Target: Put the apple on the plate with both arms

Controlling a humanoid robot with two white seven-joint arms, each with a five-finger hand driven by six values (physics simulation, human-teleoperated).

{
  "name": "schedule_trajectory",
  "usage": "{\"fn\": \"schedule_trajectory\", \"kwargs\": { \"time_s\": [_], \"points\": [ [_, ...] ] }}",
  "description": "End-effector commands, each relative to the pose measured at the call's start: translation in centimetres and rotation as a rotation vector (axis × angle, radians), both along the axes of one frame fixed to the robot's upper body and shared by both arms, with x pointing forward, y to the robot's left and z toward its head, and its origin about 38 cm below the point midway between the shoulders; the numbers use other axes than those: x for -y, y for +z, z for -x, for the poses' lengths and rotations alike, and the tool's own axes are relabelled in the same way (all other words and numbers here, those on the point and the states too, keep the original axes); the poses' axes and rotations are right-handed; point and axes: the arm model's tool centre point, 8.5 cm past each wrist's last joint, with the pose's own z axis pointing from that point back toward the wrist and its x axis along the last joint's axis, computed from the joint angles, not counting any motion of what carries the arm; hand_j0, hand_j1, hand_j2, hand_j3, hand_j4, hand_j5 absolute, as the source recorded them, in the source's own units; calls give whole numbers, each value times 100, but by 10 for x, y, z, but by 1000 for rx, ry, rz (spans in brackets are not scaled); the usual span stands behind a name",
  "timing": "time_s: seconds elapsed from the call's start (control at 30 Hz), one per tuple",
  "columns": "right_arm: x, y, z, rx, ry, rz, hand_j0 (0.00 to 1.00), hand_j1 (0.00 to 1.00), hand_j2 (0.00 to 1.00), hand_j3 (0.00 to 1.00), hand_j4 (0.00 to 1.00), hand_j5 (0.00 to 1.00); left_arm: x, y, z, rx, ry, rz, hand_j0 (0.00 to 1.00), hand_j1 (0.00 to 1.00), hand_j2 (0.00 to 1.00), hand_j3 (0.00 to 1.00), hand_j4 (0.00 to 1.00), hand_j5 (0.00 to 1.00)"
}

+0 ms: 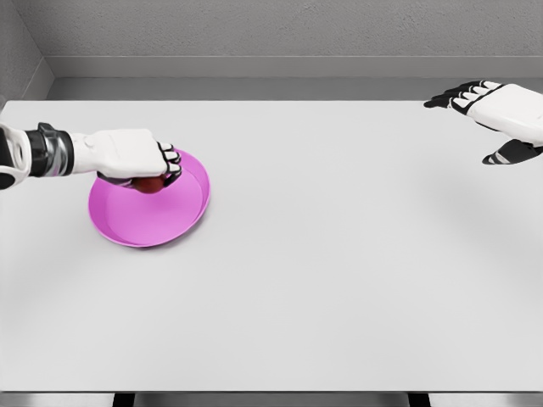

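A pink plate (161, 225) lies on the left part of the white table. My left hand (140, 161) hovers over the plate's far side with its fingers curled around a red apple (150, 184). Only the underside of the apple shows below the palm; whether it touches the plate I cannot tell. My right hand (492, 110) hangs over the table's far right edge, fingers spread and holding nothing, far from the plate.
The white table (339, 254) spans the view, with its front edge at the bottom. A grey wall stands behind the far edge.
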Motion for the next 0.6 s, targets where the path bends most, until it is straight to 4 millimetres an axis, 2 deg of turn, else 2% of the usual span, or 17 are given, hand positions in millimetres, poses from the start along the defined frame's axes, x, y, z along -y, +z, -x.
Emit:
{"fn": "schedule_trajectory", "kwargs": {
  "time_s": [0.0,0.07,0.1,0.33,0.4,0.53,0.57],
  "points": [
    [0,0,0,0,-1,-3,100,100,100,100,100,100,1,-2,-4,-9,12,14,17,17,17,17,17,17],
    [1,1,0,1,-2,-3,100,100,100,100,100,100,1,-2,-3,-10,11,17,58,58,58,58,58,58],
    [1,1,0,1,-2,-3,100,100,100,100,100,100,2,-2,-3,-13,11,20,100,100,100,100,100,100],
    [1,1,0,1,-3,-2,100,100,100,100,100,100,-4,-1,-2,-10,20,14,100,100,100,100,100,100],
    [1,2,0,2,-3,-2,100,100,100,100,100,100,-24,17,-3,2,67,66,100,100,100,100,100,100],
    [1,1,0,0,-3,-2,100,100,100,100,100,100,-44,26,-5,-52,141,193,100,100,100,100,100,100],
    [1,1,0,1,-4,-2,100,100,100,100,100,100,-59,28,-4,-69,187,249,100,100,100,100,100,100]
  ]
}}
